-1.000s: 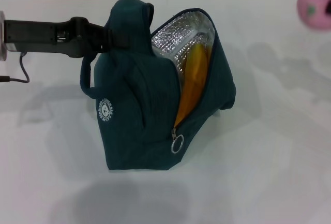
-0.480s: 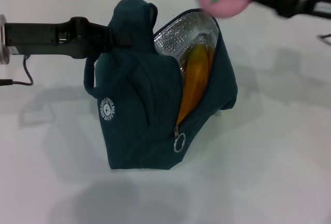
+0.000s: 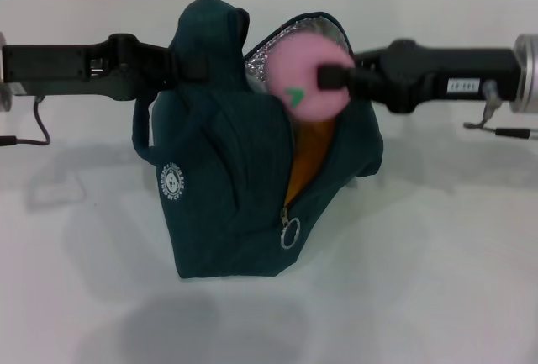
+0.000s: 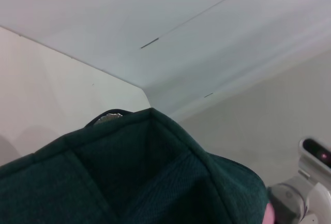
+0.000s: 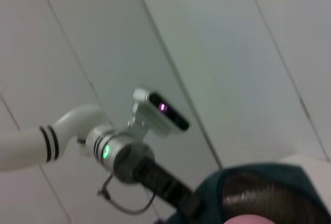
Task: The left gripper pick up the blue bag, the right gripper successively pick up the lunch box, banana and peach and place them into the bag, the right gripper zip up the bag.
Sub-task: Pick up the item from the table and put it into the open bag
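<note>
The blue bag (image 3: 227,187) stands upright mid-table, its mouth unzipped and its foil lining (image 3: 259,66) showing. My left gripper (image 3: 197,65) reaches in from the left and is shut on the bag's top fabric. My right gripper (image 3: 329,76) comes from the right, shut on the pink peach (image 3: 303,78), which hangs right at the bag's open mouth. Below the peach, the banana (image 3: 308,155) stands orange inside the opening. The lunch box is hidden. In the left wrist view the bag (image 4: 129,177) fills the lower part. The right wrist view shows the bag's rim (image 5: 269,188).
The ring zipper pull (image 3: 290,234) hangs at the lower end of the open zip. The white table (image 3: 437,263) spreads around the bag. Thin cables trail from the left arm (image 3: 38,120) and the right arm (image 3: 504,131).
My right gripper has carried the peach from the upper right down and leftward to the bag's mouth, covering the top of the banana. The left gripper and bag stay in place.
</note>
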Tool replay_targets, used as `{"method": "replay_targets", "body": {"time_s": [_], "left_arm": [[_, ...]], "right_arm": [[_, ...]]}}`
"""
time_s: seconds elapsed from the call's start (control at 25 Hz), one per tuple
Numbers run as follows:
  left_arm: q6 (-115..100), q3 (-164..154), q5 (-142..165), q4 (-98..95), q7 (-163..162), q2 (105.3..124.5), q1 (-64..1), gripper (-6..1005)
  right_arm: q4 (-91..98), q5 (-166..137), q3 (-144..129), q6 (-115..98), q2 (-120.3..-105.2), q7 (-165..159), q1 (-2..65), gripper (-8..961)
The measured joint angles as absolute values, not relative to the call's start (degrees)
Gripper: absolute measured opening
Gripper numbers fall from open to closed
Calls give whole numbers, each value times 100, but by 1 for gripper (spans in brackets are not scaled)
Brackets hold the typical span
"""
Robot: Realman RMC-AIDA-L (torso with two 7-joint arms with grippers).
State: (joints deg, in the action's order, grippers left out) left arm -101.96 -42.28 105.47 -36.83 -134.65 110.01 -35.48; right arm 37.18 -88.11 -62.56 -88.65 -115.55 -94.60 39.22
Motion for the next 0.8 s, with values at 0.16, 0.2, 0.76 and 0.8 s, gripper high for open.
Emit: {"method": "replay_targets", "body": {"time_s": [0.16,0.2,0.76,0.8], "left_arm": [[-10193,-4227,10547,-3682,-13465,10995,-3548,38],[-10192,-4228,10547,-3683,-13465,10995,-3548,38],[-10186,-4228,10547,-3682,-13465,10987,-3551,40],[-10186,-4228,10547,-3682,-13465,10986,-3551,40]], "right_arm": [[3752,-8819,-6628,-8714,-11539,-9461,3903,44],[3756,-8826,-6700,-8680,-11531,-9474,3911,45],[4167,-8753,-6678,-8728,-11516,-9584,3634,437],[4188,-8757,-6678,-8728,-11515,-9593,3620,484]]}}
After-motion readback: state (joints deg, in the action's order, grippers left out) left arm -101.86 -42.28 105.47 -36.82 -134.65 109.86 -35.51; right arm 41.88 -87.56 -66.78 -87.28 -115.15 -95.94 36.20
